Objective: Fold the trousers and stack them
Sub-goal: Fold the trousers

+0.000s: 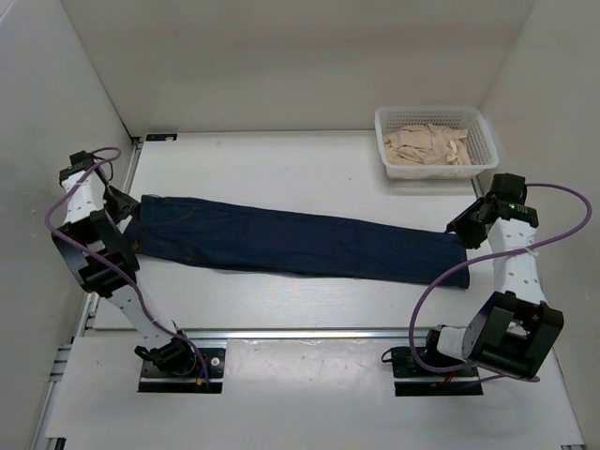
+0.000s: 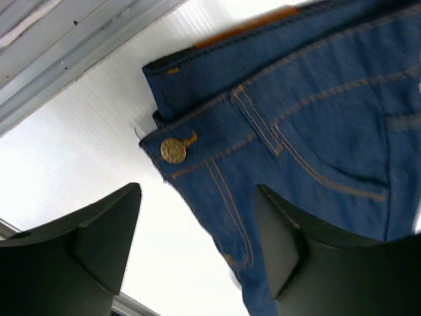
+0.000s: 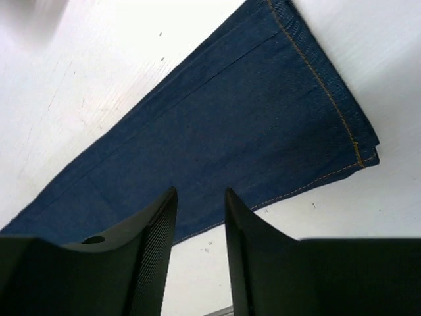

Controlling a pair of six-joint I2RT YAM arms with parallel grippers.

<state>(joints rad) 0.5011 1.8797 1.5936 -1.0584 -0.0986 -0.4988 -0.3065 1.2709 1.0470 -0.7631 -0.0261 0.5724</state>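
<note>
Trousers (image 1: 300,246) flat on the white table (image 1: 281,169), laid out as one long narrow strip. Long axis left to right across the tabletop, slanting slightly toward the arm bases at the right.

At the left end, waistband, pointing at the left arm; brass button (image 2: 173,150) and tan patch (image 2: 250,23) clear in the left wrist view. Left gripper (image 1: 125,208) right at that waistband end, fingers (image 2: 99,243) spread wide and released, denim beneath and between them but not pinched.

Across the middle, legs together, dark blue, fairly smooth.

At the right end, leg hems (image 3: 342,125) with tan stitching, pointing toward the right arm. Right gripper (image 1: 466,225) just beside the hem end, fingers (image 3: 151,250) set close with a narrow gap, clasping nothing, cloth beyond the tips.

Farther back on the right, white basket (image 1: 487,141) with beige cloth (image 1: 427,145) inside, well apart from the trousers.
</note>
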